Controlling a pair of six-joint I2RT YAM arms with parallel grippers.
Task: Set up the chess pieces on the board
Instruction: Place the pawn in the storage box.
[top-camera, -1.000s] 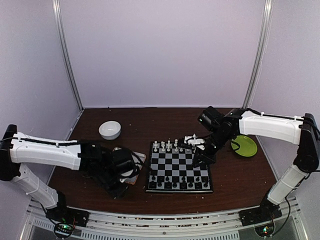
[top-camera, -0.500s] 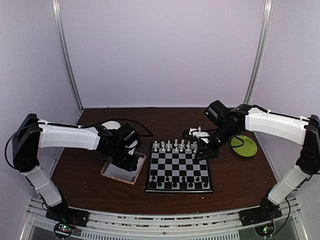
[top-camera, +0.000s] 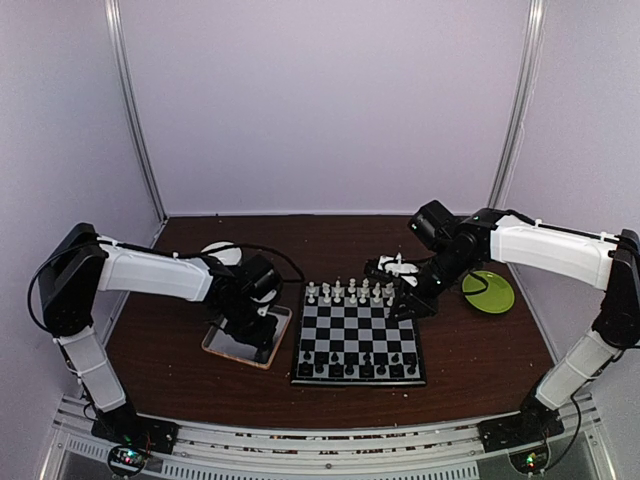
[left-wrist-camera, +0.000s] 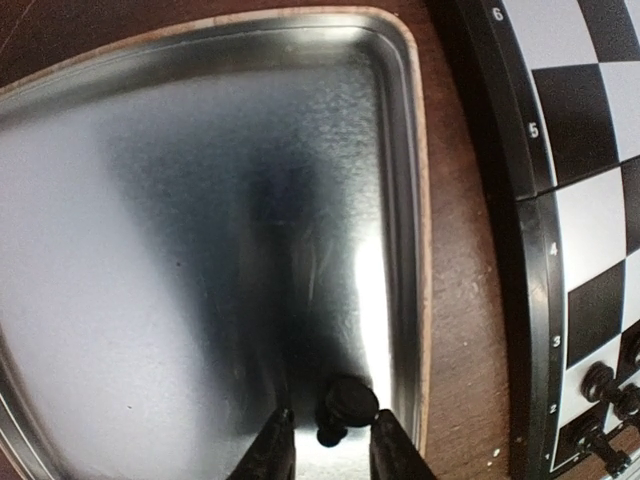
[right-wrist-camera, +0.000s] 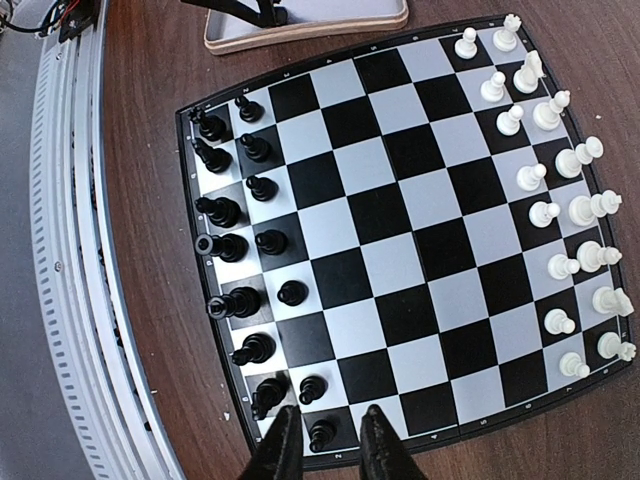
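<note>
A robotics lab booth: plain lilac panel walls (top-camera: 320, 100), metal corner posts (top-camera: 133, 110), aluminium rail (top-camera: 330, 445) along the table (top-camera: 480, 360).

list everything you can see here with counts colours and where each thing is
board: one, black and pale grey checks, middle of the table
white chess pieces: sixteen, white, two rows on the board's far side
black chess pieces: at least fourteen visible, black, two rows on the near side
loose black piece: one, black, in the tray
tray: one, silver, left of the board
bowl: one, white, behind the left arm
plate: one, green, right of the board
table: one, dark brown
arms: two, white and black
left end effector: open, straddling the loose black piece
right end effector: open, over the board's right side
</note>
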